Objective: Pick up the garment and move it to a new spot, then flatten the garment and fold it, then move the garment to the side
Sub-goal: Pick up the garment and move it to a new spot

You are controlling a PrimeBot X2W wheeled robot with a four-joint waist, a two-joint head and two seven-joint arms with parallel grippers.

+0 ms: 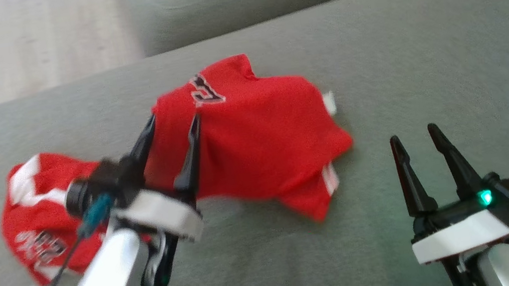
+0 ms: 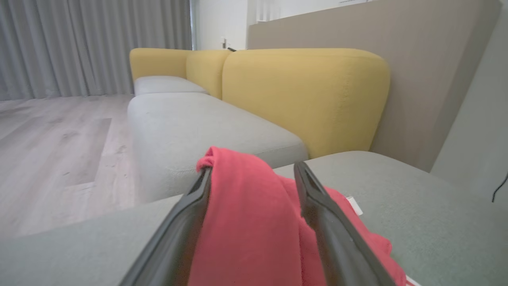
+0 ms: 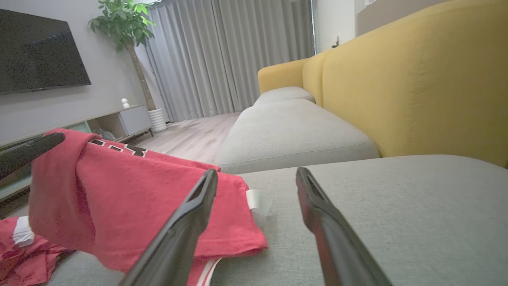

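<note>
Two grippers work over a grey sofa cushion (image 1: 424,62), w/ the red garment (image 1: 260,147) lying crumpled across its middle-left. One end is bunched toward the robot's left and the broader part is spread toward the centre. A white label (image 1: 330,103) pokes out at the garment's right edge.

The left gripper (image 1: 172,123) is over the garment, fingers apart. In the left wrist view red cloth sits between them and rides up over one tip. In the right wrist view a fold hangs lifted off one finger (image 3: 27,153). So the jaws look open: cloth hooked, not pinched.

The right gripper (image 1: 414,135) hovers above bare cushion just right of the garment, jaws apart, nothing between them.

Step, by my read: pick-up, i.e. the very start. The garment is neither flat nor folded.

Next move prob. needs the left jaws to stay open and come away, so the draped fold can slide off onto the cushion. The right gripper may need to reach in for the near edge by the label, so the garment lifts w/o dragging.
</note>
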